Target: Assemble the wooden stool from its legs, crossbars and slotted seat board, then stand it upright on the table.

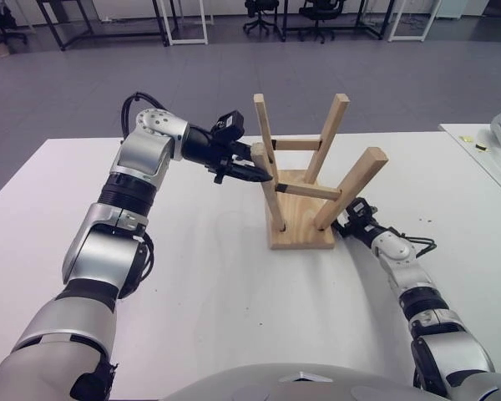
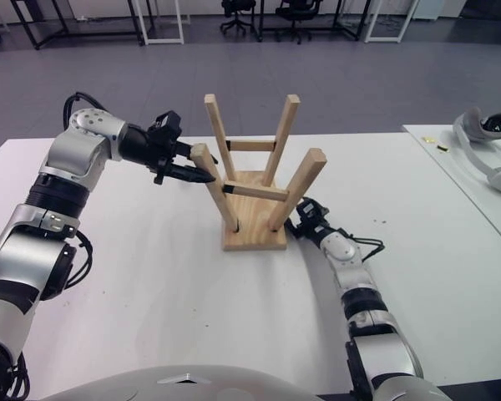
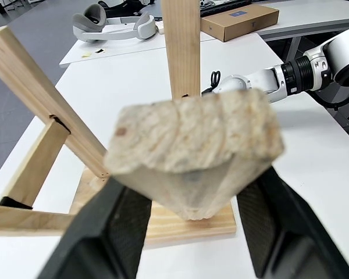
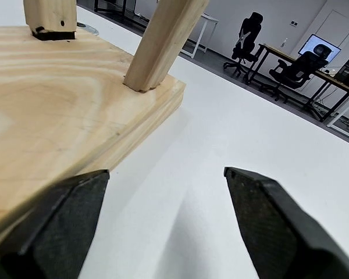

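Upturned pale-wood stool (image 1: pixel 305 180): four square legs (image 1: pixel 338 125), two crossbars (image 1: pixel 298 144), one flat seat board (image 1: pixel 301 235) on the bench (image 1: pixel 192 276); left gripper (image 1: pixel 263 177) jaws clamp one leg's top above the board. Right gripper (image 4: pixel 163 174) jaws apart beside the board's edge.

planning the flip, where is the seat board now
In the left eye view the seat board lies flat on the table, legs up, right hand at its right edge.
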Available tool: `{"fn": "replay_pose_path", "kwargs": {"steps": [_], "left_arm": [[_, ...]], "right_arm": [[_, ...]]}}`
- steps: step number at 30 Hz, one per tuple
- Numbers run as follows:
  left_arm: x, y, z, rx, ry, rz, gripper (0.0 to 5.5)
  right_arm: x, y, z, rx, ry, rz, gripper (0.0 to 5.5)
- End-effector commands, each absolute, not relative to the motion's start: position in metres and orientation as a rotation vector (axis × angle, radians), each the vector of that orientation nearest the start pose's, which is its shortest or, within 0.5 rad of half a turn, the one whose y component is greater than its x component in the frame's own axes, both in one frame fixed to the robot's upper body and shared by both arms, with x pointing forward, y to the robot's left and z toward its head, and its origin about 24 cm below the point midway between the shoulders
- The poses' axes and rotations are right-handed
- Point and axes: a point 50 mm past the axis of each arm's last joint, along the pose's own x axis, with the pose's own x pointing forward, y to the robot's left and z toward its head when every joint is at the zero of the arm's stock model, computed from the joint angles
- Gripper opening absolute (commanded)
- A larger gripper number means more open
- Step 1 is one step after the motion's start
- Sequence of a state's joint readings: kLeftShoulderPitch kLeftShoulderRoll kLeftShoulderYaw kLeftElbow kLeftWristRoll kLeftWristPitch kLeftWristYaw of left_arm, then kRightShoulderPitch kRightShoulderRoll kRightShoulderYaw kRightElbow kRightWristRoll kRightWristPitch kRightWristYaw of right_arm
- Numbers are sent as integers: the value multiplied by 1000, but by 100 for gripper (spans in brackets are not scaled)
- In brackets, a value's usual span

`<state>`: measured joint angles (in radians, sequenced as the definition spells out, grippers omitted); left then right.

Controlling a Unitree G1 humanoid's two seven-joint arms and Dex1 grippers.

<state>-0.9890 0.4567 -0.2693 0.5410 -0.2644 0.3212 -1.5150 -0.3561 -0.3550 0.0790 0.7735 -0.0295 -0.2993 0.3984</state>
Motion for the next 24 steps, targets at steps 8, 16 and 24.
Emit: {"fn": "replay_pose_path", "kwargs": {"steps": [8,16,24], "left_arm": [[334,92,133,373,508,-1757,203],[332,94,120,441,570,-1710,203],[310,100,96,427,671,-1710,203]], "right_arm": [[280,-177,-32,-393,325,570,373],[280,-176,-31,-393,323,569,373],[281,-179,-30,-390,322,552,373]]}}
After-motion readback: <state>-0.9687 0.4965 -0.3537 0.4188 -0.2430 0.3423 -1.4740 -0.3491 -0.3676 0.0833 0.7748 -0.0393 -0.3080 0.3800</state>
